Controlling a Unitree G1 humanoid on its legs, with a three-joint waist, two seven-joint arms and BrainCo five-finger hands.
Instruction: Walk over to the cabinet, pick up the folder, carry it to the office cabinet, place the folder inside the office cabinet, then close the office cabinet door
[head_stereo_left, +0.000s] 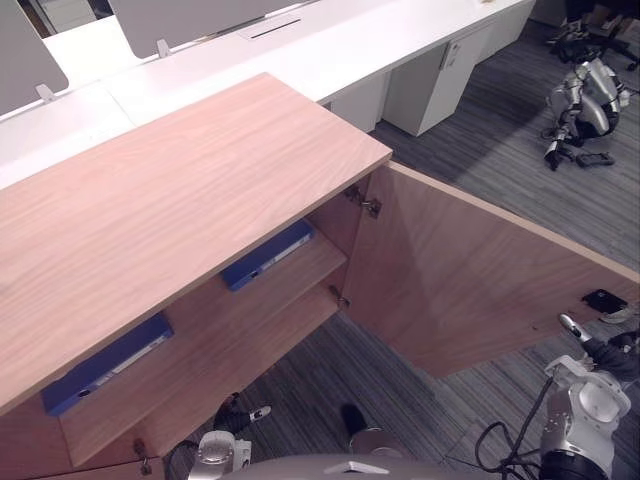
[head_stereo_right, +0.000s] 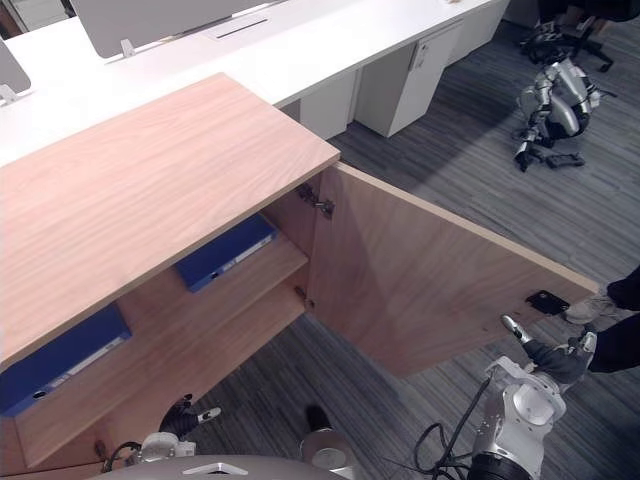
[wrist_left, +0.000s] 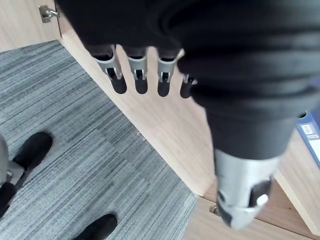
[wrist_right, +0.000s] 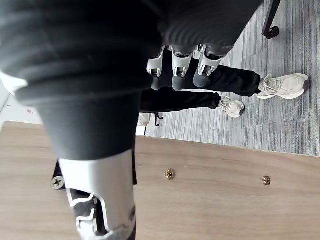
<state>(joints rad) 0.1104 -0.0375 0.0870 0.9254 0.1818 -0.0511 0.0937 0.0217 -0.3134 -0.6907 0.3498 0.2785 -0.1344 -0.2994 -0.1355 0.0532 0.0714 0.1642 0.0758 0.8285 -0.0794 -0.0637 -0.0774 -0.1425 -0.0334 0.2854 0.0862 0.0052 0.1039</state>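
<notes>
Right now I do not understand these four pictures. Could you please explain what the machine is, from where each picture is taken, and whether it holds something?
This is a humanoid robot. Two pictures come from cameras in its head, looking down at a light brown wooden cabinet with its door open. On the shelf inside lie a flat blue folder and a second blue folder. The other two come from wrist cameras. The left hand and the right hand are both open and hold nothing; the right one is near the door.
</notes>
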